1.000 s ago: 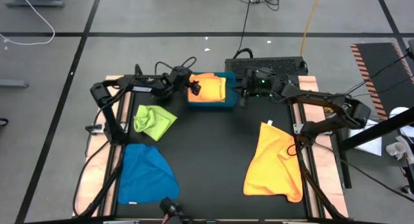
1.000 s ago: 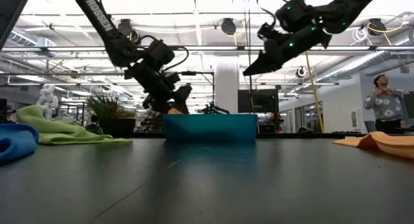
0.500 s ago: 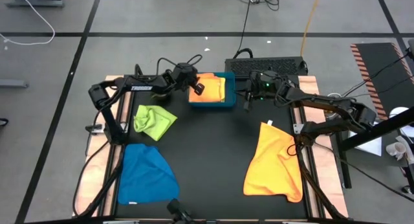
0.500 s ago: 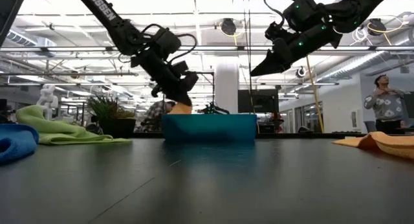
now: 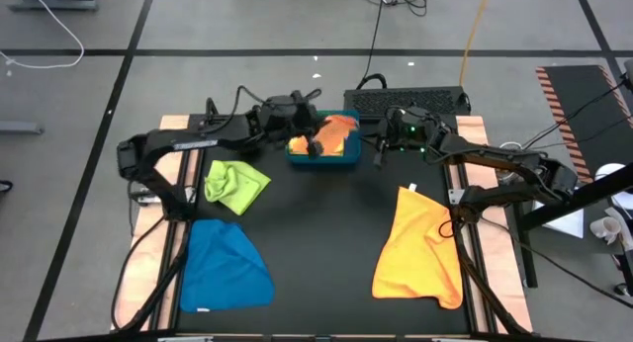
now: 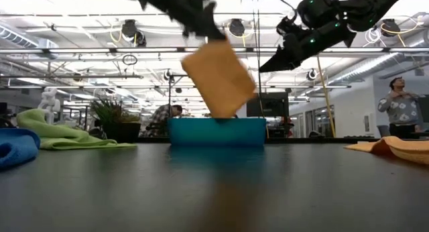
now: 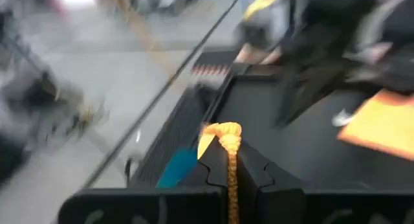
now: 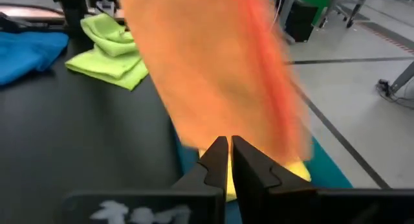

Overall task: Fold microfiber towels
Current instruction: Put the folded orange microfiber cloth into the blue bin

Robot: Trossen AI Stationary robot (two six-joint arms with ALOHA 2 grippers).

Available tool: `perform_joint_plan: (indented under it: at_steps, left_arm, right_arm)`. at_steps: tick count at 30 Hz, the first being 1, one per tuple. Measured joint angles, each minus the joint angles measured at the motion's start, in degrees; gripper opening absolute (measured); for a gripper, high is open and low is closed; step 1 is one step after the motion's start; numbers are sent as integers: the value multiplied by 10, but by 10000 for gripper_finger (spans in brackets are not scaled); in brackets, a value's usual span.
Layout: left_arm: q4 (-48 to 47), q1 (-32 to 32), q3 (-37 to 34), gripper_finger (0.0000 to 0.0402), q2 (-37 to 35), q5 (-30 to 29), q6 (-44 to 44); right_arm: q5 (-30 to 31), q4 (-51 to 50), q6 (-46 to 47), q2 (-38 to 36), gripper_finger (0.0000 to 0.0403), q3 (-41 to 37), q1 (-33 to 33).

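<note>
Orange towel [image 6: 218, 78] motion-blurred, pincer-hidden top

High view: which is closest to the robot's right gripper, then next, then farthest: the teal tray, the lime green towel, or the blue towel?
From the right gripper:
1. Teal tray, just beside it at the table's back middle.
2. Lime green towel, farther over on the left arm's side.
3. Blue towel, at the near left corner.

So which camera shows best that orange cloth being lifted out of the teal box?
The low view: the orange towel hangs whole above the teal tray. The high view foreshortens it, the left wrist view shows only its pinched edge in the left gripper, and the right wrist view blurs it.
</note>
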Motion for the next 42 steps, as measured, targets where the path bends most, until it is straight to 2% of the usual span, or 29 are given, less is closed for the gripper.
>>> perform_joint_plan:
  at_steps: [4,8,15,18,22,28,32,36,42]
  left_arm:
    - [-43,-75,-8,2,-48,-17,23]
    - [-77,-149,-40,2,-55,-76,25]
    - [-83,-231,-70,1,-51,-156,-4]
    - [-76,-242,-70,1,-51,-160,-5]
    - [-77,-248,-70,1,-51,-160,-13]
    - [-76,-249,-70,1,-51,-160,-12]
    - [-75,-248,-70,0,-51,-159,-4]
    - [-70,-246,-70,0,-51,-160,-2]
    - [-69,-236,-70,0,-51,-160,-5]
  right_arm:
    - [0,-2,9,-35,13,0,3]
    - [-1,-9,29,-71,13,-1,20]
    - [-45,-38,44,-81,17,0,120]
    - [-40,-37,45,-59,35,0,180]
    - [-11,-32,47,-28,92,-1,237]
    - [48,-8,74,7,205,-1,254]
    - [85,-7,75,36,257,-1,250]
    - [90,-3,81,76,275,-1,248]
    - [34,-4,107,118,259,0,258]
